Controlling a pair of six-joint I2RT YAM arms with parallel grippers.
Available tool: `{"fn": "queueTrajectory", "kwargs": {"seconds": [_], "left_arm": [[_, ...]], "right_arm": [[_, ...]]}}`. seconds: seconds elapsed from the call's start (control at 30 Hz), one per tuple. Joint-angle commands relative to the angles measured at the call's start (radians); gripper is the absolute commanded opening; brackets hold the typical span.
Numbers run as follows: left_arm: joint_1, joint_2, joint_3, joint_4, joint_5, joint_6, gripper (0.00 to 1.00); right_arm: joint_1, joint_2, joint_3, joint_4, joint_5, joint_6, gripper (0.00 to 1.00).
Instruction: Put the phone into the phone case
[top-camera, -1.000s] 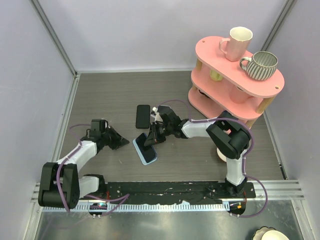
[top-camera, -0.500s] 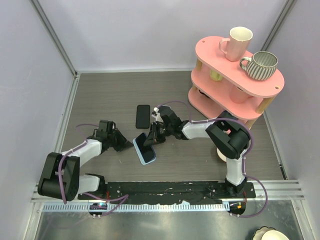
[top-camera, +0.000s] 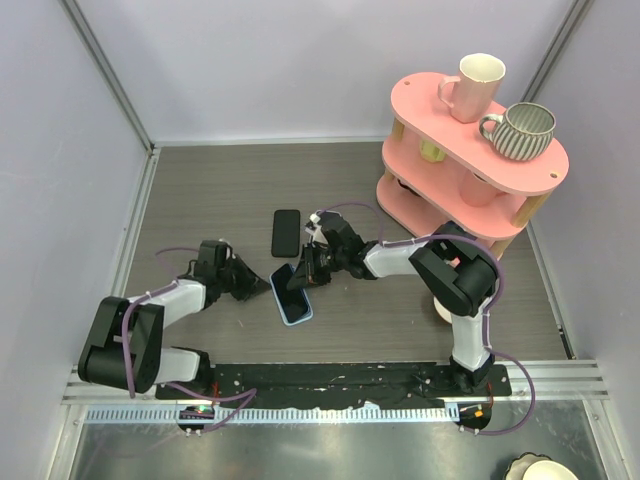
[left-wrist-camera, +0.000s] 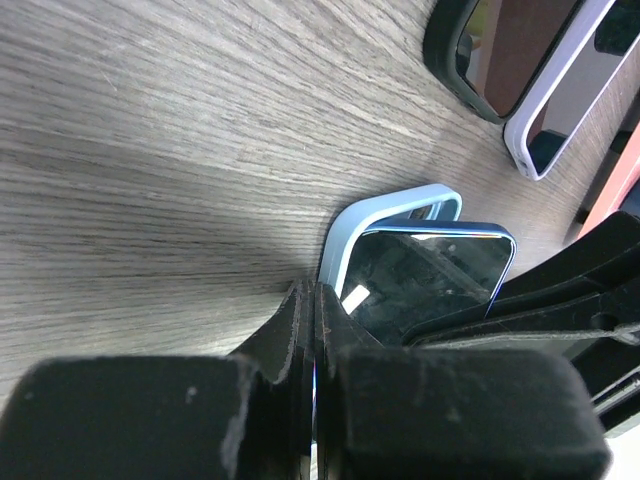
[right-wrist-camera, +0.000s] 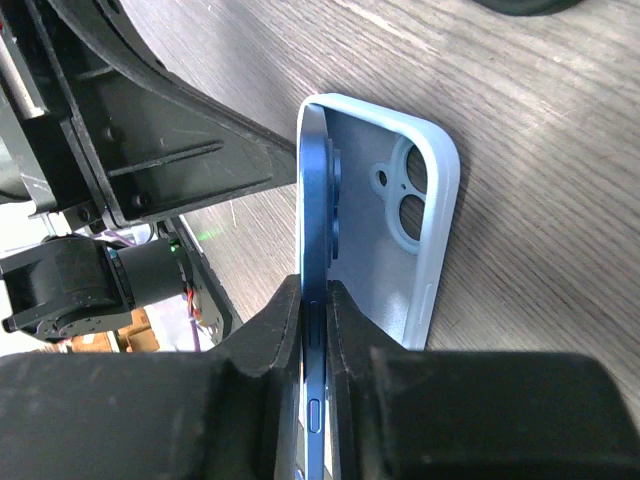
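2 grippers meet at the phone case (top-camera: 298, 314), which lies open side up on the table (top-camera: 200, 190), near the middle in front of the arm bases. The right gripper (top-camera: 310, 268) pinches the blue phone (top-camera: 290, 285) across its faces and holds it tilted over the case. 1 side is low along the case's wall and the other is raised, with the lenses facing the cut-out.

The left gripper (top-camera: 262, 285) is clenched on nothing. Its tips are at the case's left side, though whether they touch it I cannot tell.

The step in hand looks like seating the phone. The next move probably calls for laying the raised side flat, square to the rim, then pressing it past the lip while the left tips brace the case against sliding.

Bare table lies to the left and behind. 1 dark slab (top-camera: 287, 232) sits just beyond the case, and the pink shelf (top-camera: 470, 150) stands well apart to the right.
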Motion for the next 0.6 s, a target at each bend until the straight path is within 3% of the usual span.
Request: {"fn": "queueTrajectory", "kwargs": {"seconds": [0.0, 0.13, 0.57], "left_arm": [[-0.022, -0.017, -0.034, -0.097, -0.051, 0.033, 0.0], [-0.03, -0.049, -0.04, -0.1, -0.056, 0.013, 0.0], [-0.141, -0.074, -0.066, -0.094, -0.112, -0.048, 0.0]], "right_arm": [[0.014, 0.008, -0.001, 0.027, 0.098, 0.003, 0.17], [0.02, -0.024, -0.031, 0.021, 0.186, 0.037, 0.17], [0.026, 0.013, -0.109, 0.204, 0.219, 0.199, 0.19]]}}
